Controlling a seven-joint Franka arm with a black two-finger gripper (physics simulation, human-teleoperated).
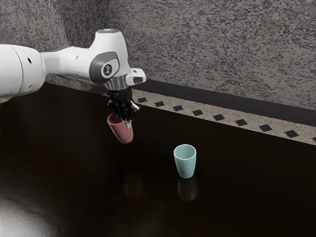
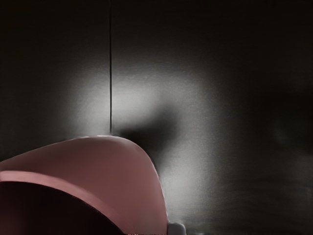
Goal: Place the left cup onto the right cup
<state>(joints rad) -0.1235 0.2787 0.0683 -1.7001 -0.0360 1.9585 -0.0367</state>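
Note:
A dusty-red cup [image 1: 121,130] hangs tilted above the dark table, held at its rim by my black gripper [image 1: 125,120], which is shut on it. In the wrist view the same red cup [image 2: 93,171] looms just under my hand, its rim and outer wall showing. A pale teal cup [image 1: 185,160] stands upright on the table, to the exterior view's right of the gripper and lower, well apart from the red cup.
The glossy dark table [image 1: 74,197] stretches across the exterior view. A tiled ledge with black diamonds [image 1: 217,117] runs along its far edge below a rough grey wall. A thin seam [image 2: 110,68] crosses the tabletop beneath my hand.

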